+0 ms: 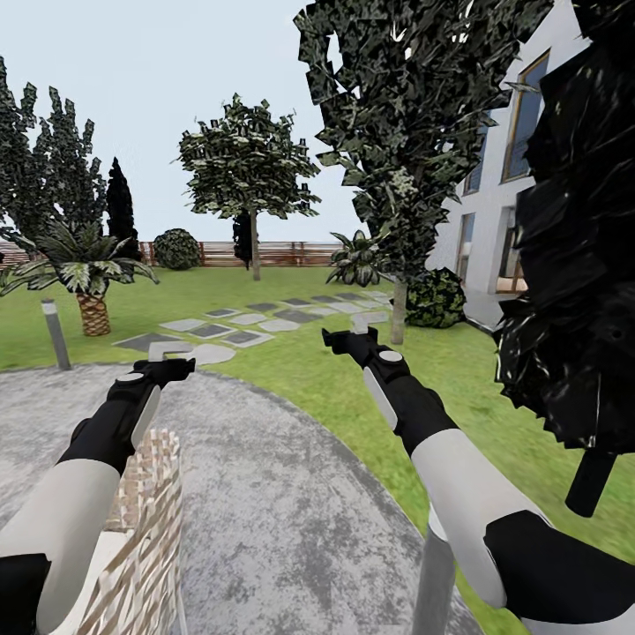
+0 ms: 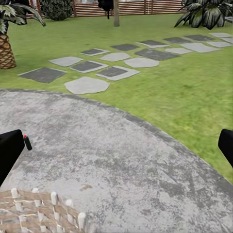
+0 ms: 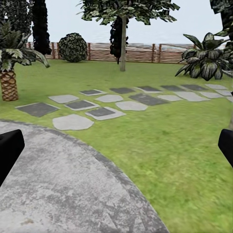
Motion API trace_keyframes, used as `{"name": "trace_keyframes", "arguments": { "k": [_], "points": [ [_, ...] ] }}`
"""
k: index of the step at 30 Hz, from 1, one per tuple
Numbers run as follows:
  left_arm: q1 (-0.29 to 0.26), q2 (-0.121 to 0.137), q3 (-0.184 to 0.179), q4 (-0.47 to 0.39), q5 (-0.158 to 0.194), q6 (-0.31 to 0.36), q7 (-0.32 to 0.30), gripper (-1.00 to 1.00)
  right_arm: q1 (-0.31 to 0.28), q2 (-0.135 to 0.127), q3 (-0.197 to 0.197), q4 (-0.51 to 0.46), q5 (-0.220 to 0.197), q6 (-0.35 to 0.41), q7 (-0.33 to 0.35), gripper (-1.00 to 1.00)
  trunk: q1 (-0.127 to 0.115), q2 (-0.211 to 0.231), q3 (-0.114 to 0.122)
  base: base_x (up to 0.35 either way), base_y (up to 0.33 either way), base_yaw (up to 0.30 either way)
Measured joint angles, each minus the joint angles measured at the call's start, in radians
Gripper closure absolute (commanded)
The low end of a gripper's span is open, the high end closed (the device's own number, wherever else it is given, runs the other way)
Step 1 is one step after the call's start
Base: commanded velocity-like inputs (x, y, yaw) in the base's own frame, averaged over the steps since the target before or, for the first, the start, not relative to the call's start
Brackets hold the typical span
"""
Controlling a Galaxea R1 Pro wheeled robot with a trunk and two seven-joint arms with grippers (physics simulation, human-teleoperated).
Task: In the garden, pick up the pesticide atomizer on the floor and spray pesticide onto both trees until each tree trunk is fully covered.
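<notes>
both grippers (jaws apart) hover over grey paving (image 1: 265, 494).

Green lawn (image 1: 291, 353), mottled grey paving (image 1: 265, 494), brown slatted fence (image 1: 291, 254).

Flat, even daylight over my garden view, with no clear sun direction.

I see almost no cast shadows on the lawn (image 1: 291, 362) or the grey paving (image 1: 265, 503). The sky (image 1: 159, 79) is pale and washed out. Textures look soft and smeared, and leaf edges are jagged. No glare anywhere.
</notes>
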Motion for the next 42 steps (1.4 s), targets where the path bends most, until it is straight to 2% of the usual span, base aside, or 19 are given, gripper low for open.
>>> {"name": "trace_keyframes", "arguments": {
  "k": [6, 20, 42],
  "points": [
    [0.006, 0.0, 0.0, 0.0, 0.0, -0.001, 0.0, -1.0, 0.0, 0.0, 0.0, 0.0, 0.0, 0.0, 0.0, -1.0, 0.0, 0.0, 0.0, 0.041, 0.005, 0.0],
    [0.014, -0.002, 0.0, 0.0, -0.003, -0.001, 0.003, -1.0, 0.0, 0.0, 0.0, 0.0, 0.0, 0.0, 0.0, -1.0, 0.0, 0.0, 0.0, 0.181, 0.0, 0.0],
    [0.014, -0.002, 0.0, 0.0, 0.0, 0.0, 0.003, -1.0, 0.0, 0.0, 0.001, 0.001, 0.0, 0.0, 0.001, -1.0, 0.0, 0.0, 0.0, 0.261, 0.0, 0.0]
  ]
}}
